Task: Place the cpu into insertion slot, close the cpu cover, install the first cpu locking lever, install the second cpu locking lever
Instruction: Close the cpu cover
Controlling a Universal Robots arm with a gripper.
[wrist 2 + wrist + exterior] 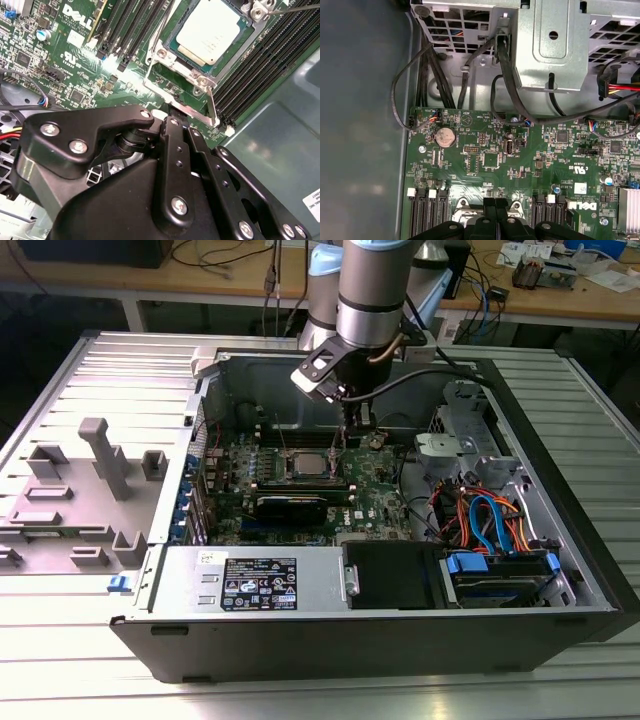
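Black two-finger gripper [181, 125] fills the foreground, its fingers drawn narrow together and holding nothing. Just past the tips, the small square silvery-grey cpu [207, 30] lies flat in the dark, metal-rimmed insertion slot [172, 44]. The thin silvery cpu cover [197, 77] appears to frame it. In the exterior view the cpu sits at eight o'clock from the tips. It looks light, stiff and fragile, best held by opposite edges. Green motherboard [75, 60] surrounds it.
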